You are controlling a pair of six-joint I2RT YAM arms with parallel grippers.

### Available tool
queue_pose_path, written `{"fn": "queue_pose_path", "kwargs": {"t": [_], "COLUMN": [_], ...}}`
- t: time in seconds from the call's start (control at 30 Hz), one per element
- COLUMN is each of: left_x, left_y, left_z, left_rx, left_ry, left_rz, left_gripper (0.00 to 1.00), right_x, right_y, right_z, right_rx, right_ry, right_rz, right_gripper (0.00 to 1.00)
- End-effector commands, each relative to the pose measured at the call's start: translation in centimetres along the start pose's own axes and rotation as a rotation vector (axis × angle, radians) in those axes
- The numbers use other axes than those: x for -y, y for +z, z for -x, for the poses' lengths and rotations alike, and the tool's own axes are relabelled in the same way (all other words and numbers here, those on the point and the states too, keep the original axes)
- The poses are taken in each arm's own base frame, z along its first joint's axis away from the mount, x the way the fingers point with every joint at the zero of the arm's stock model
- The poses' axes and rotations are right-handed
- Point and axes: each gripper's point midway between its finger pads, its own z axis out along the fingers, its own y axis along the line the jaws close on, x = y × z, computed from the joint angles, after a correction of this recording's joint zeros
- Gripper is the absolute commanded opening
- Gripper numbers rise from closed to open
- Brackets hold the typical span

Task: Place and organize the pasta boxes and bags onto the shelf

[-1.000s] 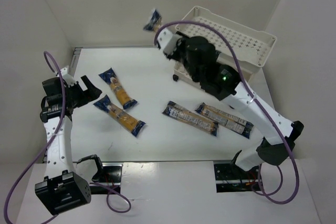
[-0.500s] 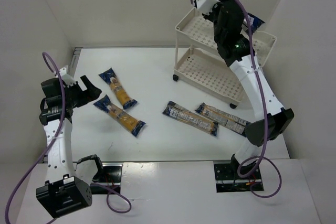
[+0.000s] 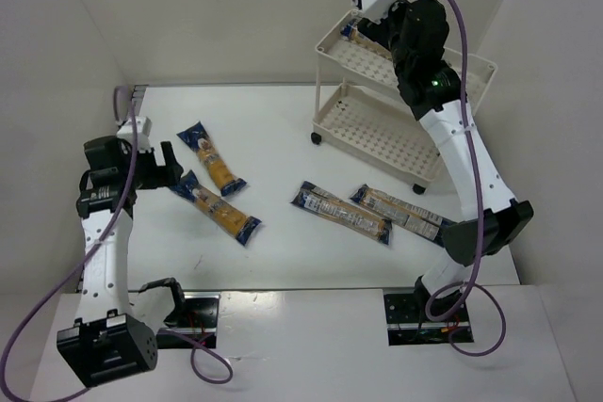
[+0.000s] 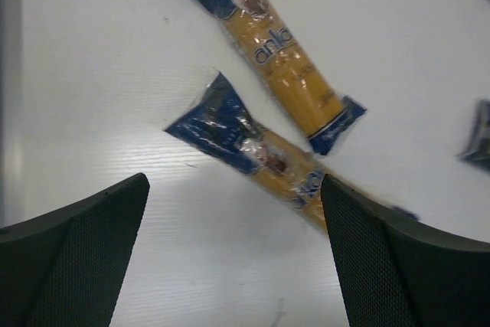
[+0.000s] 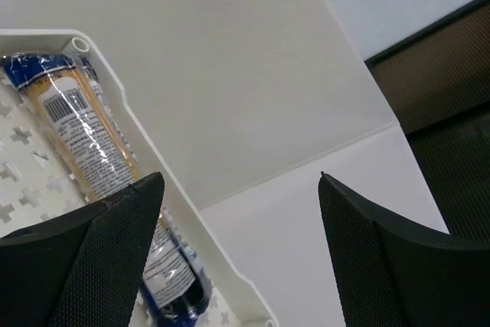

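The shelf (image 3: 471, 77), a cream two-tier cart, stands at the back right. One pasta packet (image 5: 84, 135) lies in its top tray along the rim (image 5: 115, 93); in the top view the same packet (image 3: 356, 33) shows at the tray's left corner. My right gripper (image 3: 366, 18) hangs just above it, open, with nothing between its fingers (image 5: 92, 266). Two packets (image 3: 212, 159) (image 3: 215, 206) lie on the table at the left, and two more (image 3: 339, 214) (image 3: 400, 214) lie in front of the cart. My left gripper (image 3: 170, 168) is open beside the nearer left packet (image 4: 260, 158), not touching it.
White walls close in the table at the back and on both sides. The cart's lower tray (image 3: 377, 134) holds nothing. Purple cables loop from both arms. The arm bases and dark mounting plates (image 3: 188, 313) sit at the near edge.
My right gripper has opened and the packet it carried now lies in the cart's top tray. The left gripper has turned slightly in place.
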Motion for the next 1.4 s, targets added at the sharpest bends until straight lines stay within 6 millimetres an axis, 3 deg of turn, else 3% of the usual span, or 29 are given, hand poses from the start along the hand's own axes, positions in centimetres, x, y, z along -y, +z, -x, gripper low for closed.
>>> {"fn": "queue_pose_path", "kwargs": {"t": [0.0, 0.03, 0.1, 0.2, 0.27, 0.37, 0.4, 0.43, 0.57, 0.6, 0.63, 0.73, 0.83, 0.93, 0.97, 1.03, 1.1, 1.27, 1.37], "left_x": [-2.5, -2.7, -1.4, 1.6, 2.5, 5.1, 5.2, 6.6, 6.6, 5.3, 4.9, 4.7, 4.1, 4.5, 4.7, 6.1, 6.2, 2.8, 2.8], "left_y": [-0.1, -0.4, 0.4, 0.9, 1.1, 1.7, 2.0, 2.7, 5.1, 5.4, 5.4, 5.1, 5.4, 6.9, 7.8, 9.3, 9.9, 8.8, 8.4], "left_z": [2.7, 3.7, 3.0, 2.5, 2.2, 1.8, 2.0, 1.5, -3.4, -7.0, -7.7, -10.2, -11.9, -11.8, -13.0, -11.4, -12.0, -16.7, -17.1], "left_rx": [0.01, 0.013, -0.045, -0.064, -0.071, -0.068, -0.067, -0.065, -0.204, -0.284, -0.289, -0.264, -0.326, -0.404, -0.454, -0.398, -0.406, -0.695, -0.717], "left_ry": [0.402, 0.441, 0.523, 0.695, 0.822, 1.128, 1.262, 1.357, 1.793, 1.876, 2.01, 2.192, 2.208, 2.086, 1.988, 1.949, 1.977, 1.988, 1.969], "left_rz": [0.128, 0.137, 0.071, -0.06, -0.095, -0.161, -0.148, -0.189, -0.253, -0.304, -0.331, -0.408, -0.471, -0.507, -0.544, -0.52, -0.558, -0.673, -0.7], "left_gripper": [1.0, 1.0, 1.0, 1.0, 1.0, 1.0, 1.0, 1.0, 1.0, 1.0, 1.0, 1.0, 1.0, 1.0, 1.0, 1.0, 1.0, 1.0, 1.0], "right_x": [3.6, 2.9, 2.1, 3.2, 3.5, 2.9, 1.9, 0.9, -2.8, -4.5, -5.3, -7.5, -10.0, -11.9, -11.9, -12.9, -13.2, -14.9, -15.2], "right_y": [-2.6, -2.4, -2.2, -2.7, -3.0, -3.9, -4.0, -4.3, -5.7, -5.8, -6.2, -7.4, -7.7, -8.2, -8.2, -8.1, -8.4, -8.6, -8.2], "right_z": [1.8, 1.4, 1.4, 2.6, 3.5, 4.6, 4.3, 4.6, 3.0, 2.0, 1.4, -0.4, -1.7, -2.4, -2.4, -2.5, -2.4, -2.9, -3.0], "right_rx": [0.068, 0.057, 0.067, 0.095, 0.121, 0.16, 0.145, 0.158, 0.12, 0.092, 0.08, 0.047, 0.019, -0.007, -0.007, -0.014, -0.013, -0.027, -0.027], "right_ry": [0.083, 0.077, 0.115, 0.22, 0.339, 0.445, 0.456, 0.464, 0.481, 0.471, 0.466, 0.443, 0.433, 0.447, 0.447, 0.456, 0.468, 0.465, 0.465], "right_rz": [-0.052, -0.038, -0.017, -0.028, -0.025, 0.04, 0.078, 0.127, 0.258, 0.293, 0.317, 0.368, 0.427, 0.487, 0.487, 0.521, 0.542, 0.594, 0.594], "right_gripper": [0.87, 0.87, 0.87, 0.89, 0.91, 0.92, 0.92, 0.92, 0.92, 0.93, 0.93, 0.93, 0.93, 0.94, 0.94, 0.94, 0.94, 0.94, 0.94]}}
